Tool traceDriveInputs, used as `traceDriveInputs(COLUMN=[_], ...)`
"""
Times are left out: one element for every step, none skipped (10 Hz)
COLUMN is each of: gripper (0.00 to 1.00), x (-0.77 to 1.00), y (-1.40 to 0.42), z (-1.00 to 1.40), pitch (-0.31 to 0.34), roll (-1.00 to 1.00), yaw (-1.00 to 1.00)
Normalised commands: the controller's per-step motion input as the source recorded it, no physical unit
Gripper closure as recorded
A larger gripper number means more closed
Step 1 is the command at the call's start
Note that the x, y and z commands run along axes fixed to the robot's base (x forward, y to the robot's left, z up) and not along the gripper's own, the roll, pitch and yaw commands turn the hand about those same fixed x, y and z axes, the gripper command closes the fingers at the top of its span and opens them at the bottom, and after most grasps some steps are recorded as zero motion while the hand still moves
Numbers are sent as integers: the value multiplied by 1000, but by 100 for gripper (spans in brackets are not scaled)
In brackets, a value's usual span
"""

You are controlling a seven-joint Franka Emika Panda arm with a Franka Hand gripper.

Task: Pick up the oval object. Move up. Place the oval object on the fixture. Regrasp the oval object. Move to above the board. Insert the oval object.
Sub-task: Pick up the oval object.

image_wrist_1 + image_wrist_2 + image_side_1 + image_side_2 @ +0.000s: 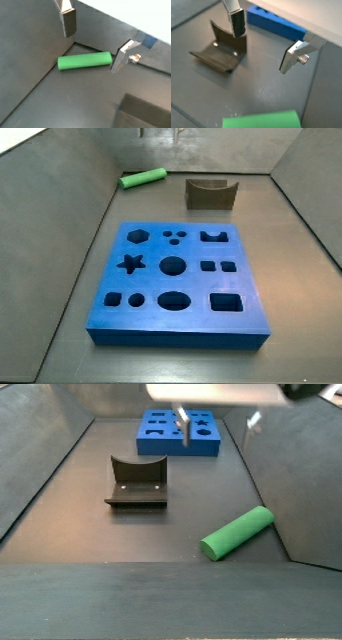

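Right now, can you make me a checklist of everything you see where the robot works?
Surface: grey floor, bare around the things.
Oval object: green oval object lies flat on the floor, not held.
Fixture: fixture stands empty, away from the rod.
Board: blue board, every hole empty.
Clutter: nothing seen.
End effector: end effector hangs above the oval object, fingers apart, holding nothing.
Cables: nothing seen.
Surroundings: grey walls around the floor.

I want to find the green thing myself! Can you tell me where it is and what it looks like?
Find the big blue board full of shaped holes, then look past its far end to the small olive-brown fixture with a curved notch. Beside that, near the grey wall, the oval object lies flat on the floor, under the open gripper. It is the only bright green thing: a smooth rod with flat ends.
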Motion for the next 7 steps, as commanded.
traceDriveInputs(gripper=[0, 0, 0, 0, 0, 0, 0], x=[-246, -231, -189, -109, 0, 0, 0], y=[431, 523, 629, 560, 474, 434, 357], z=[-711, -806, -874, -869, -743, -680, -629], pitch=[69, 13, 0, -13, -71, -99, -129], roll=[-50, -66, -107, -126, -176, -206, -234], yaw=[-517, -400, -246, -291, -263, -237, -234])
